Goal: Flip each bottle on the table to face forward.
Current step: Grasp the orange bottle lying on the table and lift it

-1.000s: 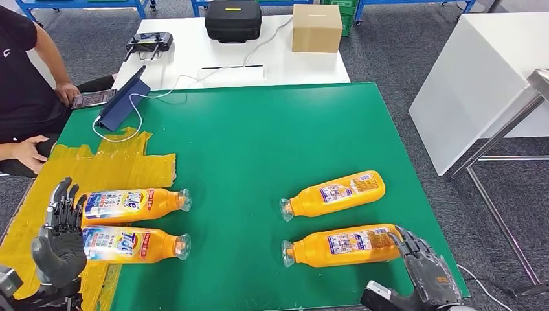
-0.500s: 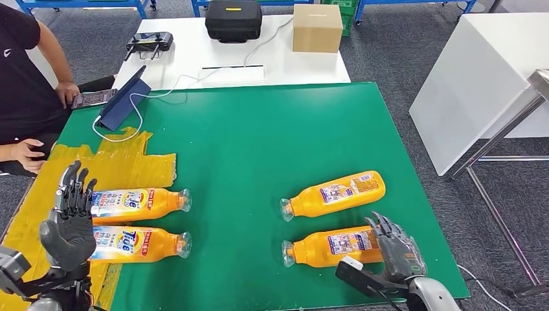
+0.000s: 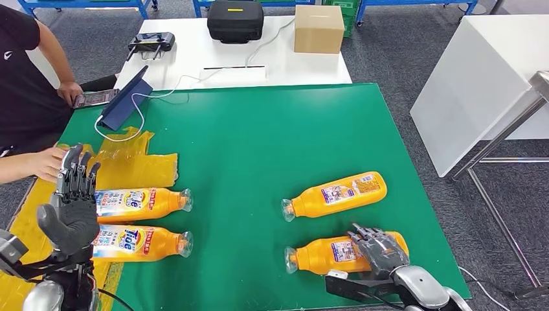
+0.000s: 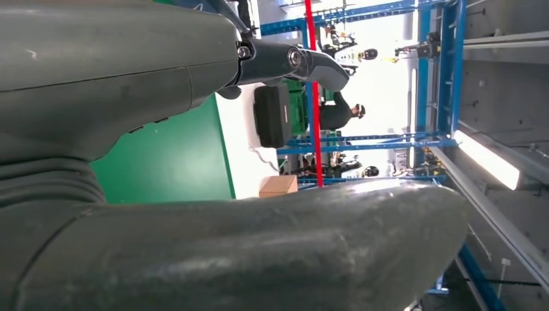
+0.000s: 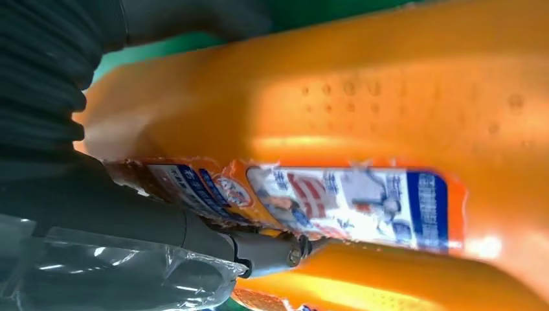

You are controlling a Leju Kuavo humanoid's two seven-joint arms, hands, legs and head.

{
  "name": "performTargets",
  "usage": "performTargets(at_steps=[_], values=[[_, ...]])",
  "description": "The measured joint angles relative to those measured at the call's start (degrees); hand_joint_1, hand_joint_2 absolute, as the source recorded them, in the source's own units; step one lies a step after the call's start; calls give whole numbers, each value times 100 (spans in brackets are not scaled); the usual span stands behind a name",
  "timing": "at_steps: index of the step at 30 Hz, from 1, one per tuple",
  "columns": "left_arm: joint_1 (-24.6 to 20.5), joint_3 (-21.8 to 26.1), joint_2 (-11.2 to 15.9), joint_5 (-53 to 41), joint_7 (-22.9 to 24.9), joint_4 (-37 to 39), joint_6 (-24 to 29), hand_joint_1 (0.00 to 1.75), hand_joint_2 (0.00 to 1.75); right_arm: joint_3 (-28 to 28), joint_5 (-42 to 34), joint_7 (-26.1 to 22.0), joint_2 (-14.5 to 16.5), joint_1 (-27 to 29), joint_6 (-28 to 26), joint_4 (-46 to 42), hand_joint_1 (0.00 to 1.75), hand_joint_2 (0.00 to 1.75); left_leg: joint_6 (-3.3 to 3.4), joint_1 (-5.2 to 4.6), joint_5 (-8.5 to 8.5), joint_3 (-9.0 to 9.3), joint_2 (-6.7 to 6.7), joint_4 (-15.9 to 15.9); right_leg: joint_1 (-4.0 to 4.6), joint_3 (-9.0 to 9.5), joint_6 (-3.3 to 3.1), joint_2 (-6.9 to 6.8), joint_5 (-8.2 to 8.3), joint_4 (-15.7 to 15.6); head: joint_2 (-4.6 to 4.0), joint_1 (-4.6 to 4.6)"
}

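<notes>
Four orange bottles lie on their sides on the green table [image 3: 259,136]. The two left ones [image 3: 142,203] [image 3: 142,241] show blue front labels. The far right bottle [image 3: 336,193] lies apart, back label up. My right hand [image 3: 379,249] grips the near right bottle [image 3: 324,254] at its base end, fingers curled over its top. In the right wrist view that bottle [image 5: 388,110] is pressed close, with a dark finger [image 5: 259,249] against its label. My left hand [image 3: 72,204] is raised before the left bottles' bases, fingers spread, holding nothing.
A person sits at the left, one hand [image 3: 42,162] on the yellow tape patch [image 3: 129,165] close to my left hand. A blue tablet [image 3: 124,97] with a cable stands at the table's far left. A white table behind carries a black case [image 3: 235,21] and a cardboard box [image 3: 318,28].
My right hand has come down onto the near right bottle. My left hand has risen and moved farther out. The person's hand has reached onto the yellow tape.
</notes>
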Motion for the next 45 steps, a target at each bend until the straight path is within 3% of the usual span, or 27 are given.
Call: performTargets(at_steps=[8,12,15,19,22,26,28,41,45], values=[[-27,5,40,138,28,117,-13,0,0,309,-164,305,-455,-61,-97,-109,175,175,0,0,0,7,0,0,0,9,0,0,0,-1,-1,-1],[-14,11,45,163,38,142,-13,0,0,341,-198,408,-498,-56,-258,-145,175,175,0,0,0,8,0,0,0,12,0,0,0,0,-1,-1],[62,16,43,291,112,140,-34,0,0,253,-239,399,-305,0,-708,-204,175,175,0,2,0,1,3,-1,1,13,0,3,0,1,-1,0],[283,43,20,648,182,120,-189,0,175,12,-417,140,190,163,-1454,-358,175,175,-1,4,-2,-10,18,-3,1,-1,0,15,0,2,-1,-3],[340,51,6,726,181,117,-237,0,175,-21,-464,82,276,195,-1556,-425,175,175,-1,5,-2,-12,20,-3,1,-6,0,16,0,2,-1,-4],[825,25,-182,1440,561,10,-850,0,175,-424,-1365,-336,984,264,-1617,-1295,175,175,-4,11,1,-23,16,-3,13,-21,-1,13,0,2,-1,-2],[973,-97,-236,1539,700,-58,-963,0,175,-539,-1578,-395,1180,225,-1486,-1555,175,175,-4,11,1,-25,16,-3,12,-20,-1,12,0,2,0,-2],[1229,-1018,-278,1467,743,-411,-850,0,175,-470,-1801,-355,1658,-85,-1297,-1757,175,175,-2,6,0,-32,12,-2,3,-19,-1,10,0,2,-1,-2],[1264,-1232,-233,1028,509,-537,-650,0,175,-393,-1916,-315,1752,-186,-1284,-1727,175,175,-3,9,1,-34,13,-3,5,-20,-1,10,0,3,1,-2]])
